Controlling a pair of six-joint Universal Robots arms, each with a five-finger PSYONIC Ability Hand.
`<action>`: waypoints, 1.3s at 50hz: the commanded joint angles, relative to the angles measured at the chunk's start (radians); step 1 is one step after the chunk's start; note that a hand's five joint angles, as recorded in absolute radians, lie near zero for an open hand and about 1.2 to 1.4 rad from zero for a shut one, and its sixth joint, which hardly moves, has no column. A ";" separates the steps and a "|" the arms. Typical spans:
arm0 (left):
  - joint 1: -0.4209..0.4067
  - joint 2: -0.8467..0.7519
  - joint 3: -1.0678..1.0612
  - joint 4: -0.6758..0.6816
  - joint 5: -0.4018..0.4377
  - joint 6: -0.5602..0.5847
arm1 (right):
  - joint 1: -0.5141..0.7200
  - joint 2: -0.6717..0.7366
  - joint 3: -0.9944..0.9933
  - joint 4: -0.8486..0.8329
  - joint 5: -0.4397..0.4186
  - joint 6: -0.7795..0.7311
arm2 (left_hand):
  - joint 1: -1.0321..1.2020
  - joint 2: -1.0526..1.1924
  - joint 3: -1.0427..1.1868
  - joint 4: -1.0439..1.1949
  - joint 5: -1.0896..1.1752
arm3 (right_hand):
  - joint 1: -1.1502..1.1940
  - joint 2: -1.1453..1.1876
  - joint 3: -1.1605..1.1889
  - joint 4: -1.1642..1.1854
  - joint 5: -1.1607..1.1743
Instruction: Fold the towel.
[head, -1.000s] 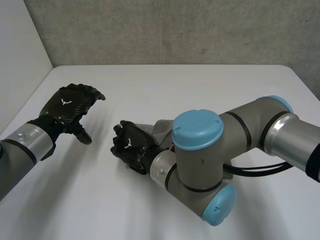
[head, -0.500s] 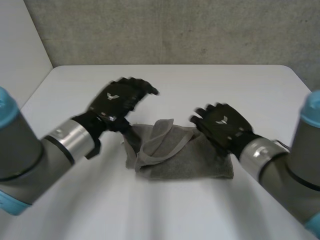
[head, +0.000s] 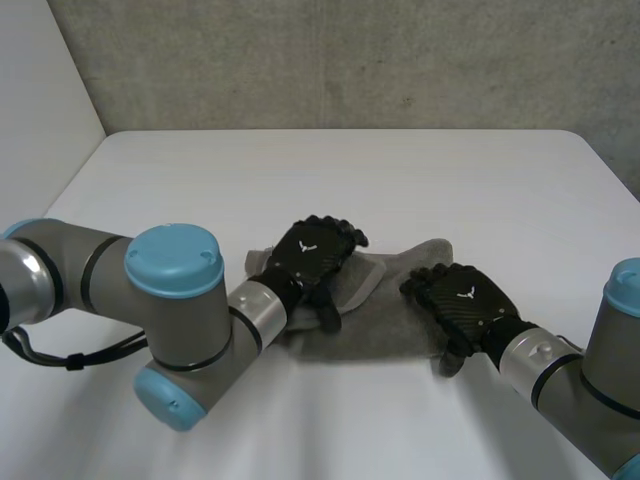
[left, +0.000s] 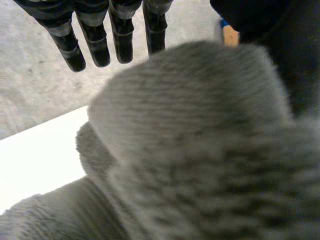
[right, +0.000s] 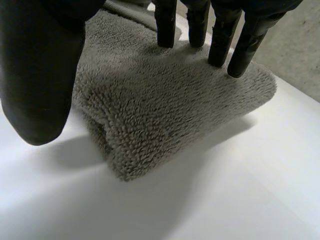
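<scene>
The left hand (head: 312, 255) hangs palm-down over the left end of a grey terry towel (head: 385, 325), and the right hand (head: 465, 300) sits on its right end. The towel lies folded on the white bench (head: 400, 190), near the robot, with its long axis running side to side between the two hands. Each forearm reaches in from its own side, and a grey concrete wall (head: 350, 60) stands behind the bench. From the left wrist, the hand's fingers (left: 95, 42) are straight and spread, their tips clear of the cloth and gripping nothing; a hump of towel (left: 200, 150) rises close under the palm. From the right wrist, straight fingers (right: 220, 40) rest their tips on top of the towel's (right: 165, 105) rounded, doubled end, while the thumb (right: 40, 75) hangs beside that end over bare bench, so this hand is open too.
</scene>
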 joint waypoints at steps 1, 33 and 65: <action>0.026 -0.016 0.014 0.108 -0.054 0.034 | 0.003 0.029 0.008 -0.002 0.000 -0.009 | -0.039 -0.036 -0.052 -0.059 -0.003 | 0.022 0.034 -0.043 -0.076 0.049; 0.130 0.145 -0.233 0.167 -0.189 0.227 | -0.026 -0.022 0.066 -0.032 0.008 -0.006 | -0.060 -0.057 -0.052 -0.059 -0.024 | 0.156 0.169 -0.043 -0.076 0.183; 0.110 0.228 -0.338 0.169 -0.181 0.214 | -0.104 -0.098 0.105 0.013 0.007 0.003 | -0.060 -0.057 -0.052 -0.059 -0.024 | 0.160 0.172 -0.043 -0.076 0.187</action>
